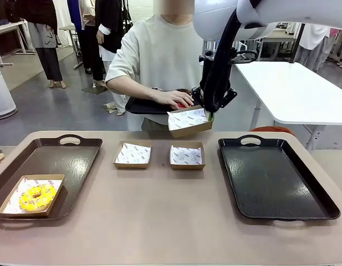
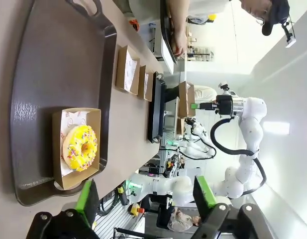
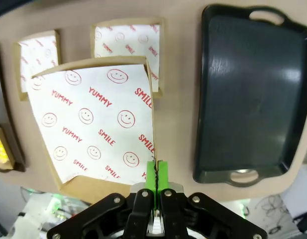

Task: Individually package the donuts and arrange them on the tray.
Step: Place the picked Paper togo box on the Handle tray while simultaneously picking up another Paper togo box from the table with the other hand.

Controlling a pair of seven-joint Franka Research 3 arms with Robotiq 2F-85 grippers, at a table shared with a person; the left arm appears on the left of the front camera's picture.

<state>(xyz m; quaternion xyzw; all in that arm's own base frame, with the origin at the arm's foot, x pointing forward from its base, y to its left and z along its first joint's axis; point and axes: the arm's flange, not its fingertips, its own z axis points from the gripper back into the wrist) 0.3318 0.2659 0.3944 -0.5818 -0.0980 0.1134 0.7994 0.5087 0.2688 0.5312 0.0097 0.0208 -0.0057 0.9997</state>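
Cardboard box [image 1: 184,119] pinched by the right tool [image 1: 208,115] at upper centre is offered for filling; level holding is judged needed next.

yellow sprinkled donut [image 1: 37,197], black tray [image 1: 276,177], tan box [image 1: 190,132], red-smiley white liner [image 3: 93,119]

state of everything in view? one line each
yellow donut, boxed, on left tray
left tray, holds that one box
left table box, paper-lined, no donut
right table box, paper-lined, no donut
lifted box, airborne, tilted, no donut
right claw, shut on lifted box's edge
left claw, open, holding nothing
right tray, no box on it
person's hand, grasping a red donut over a dark far tray
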